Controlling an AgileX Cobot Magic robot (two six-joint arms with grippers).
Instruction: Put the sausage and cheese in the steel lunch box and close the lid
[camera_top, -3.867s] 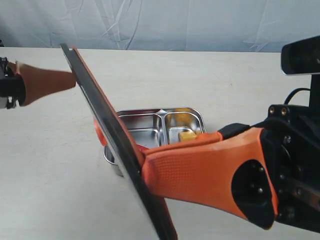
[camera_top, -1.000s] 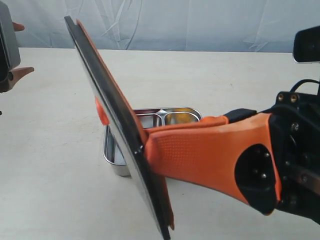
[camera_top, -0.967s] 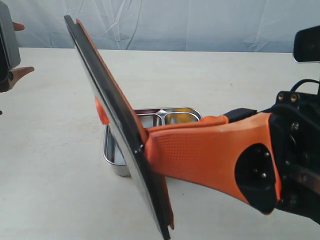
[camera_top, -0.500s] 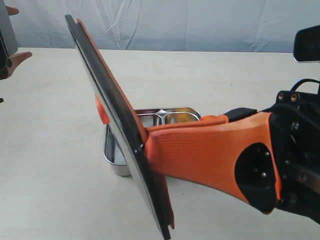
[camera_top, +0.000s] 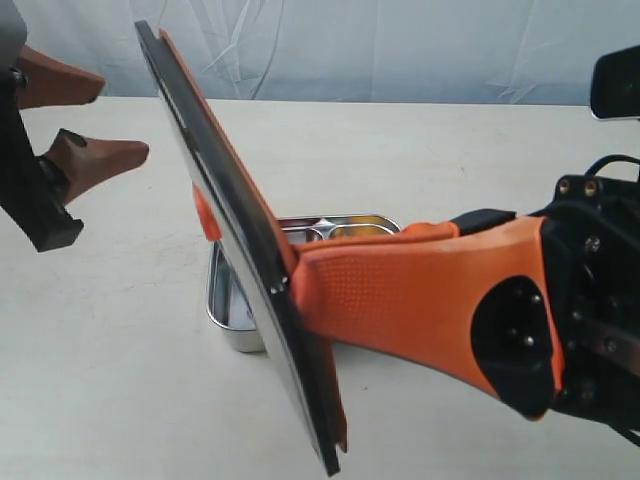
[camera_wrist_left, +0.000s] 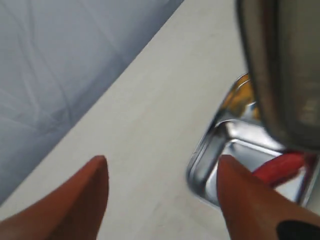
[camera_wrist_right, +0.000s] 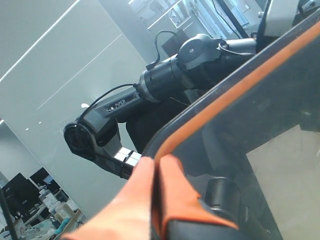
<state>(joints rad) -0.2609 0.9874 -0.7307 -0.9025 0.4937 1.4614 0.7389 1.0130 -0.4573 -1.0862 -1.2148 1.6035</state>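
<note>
My right gripper (camera_top: 288, 288) is shut on the edge of the dark lid (camera_top: 232, 232), holding it steeply tilted on edge over the steel lunch box (camera_top: 226, 312). The right wrist view shows the pinch (camera_wrist_right: 159, 162) on the lid (camera_wrist_right: 260, 105) with its orange seal rim. Up at the left, my left gripper (camera_top: 118, 120) hangs open and empty, apart from the lid. In the left wrist view the red sausage (camera_wrist_left: 281, 168) lies in the lunch box (camera_wrist_left: 210, 155) under the blurred lid (camera_wrist_left: 280, 65). A yellow-orange patch (camera_wrist_left: 241, 95), likely the cheese, shows in the far compartment.
The pale table (camera_top: 120, 380) stretches around the box, with a grey cloth backdrop (camera_top: 400, 50) behind. The right arm's black wrist body (camera_top: 590, 300) fills the near right of the exterior view.
My left gripper has come in from the left edge toward the lid, open, and shows more fully. The right gripper and lid have barely shifted.
</note>
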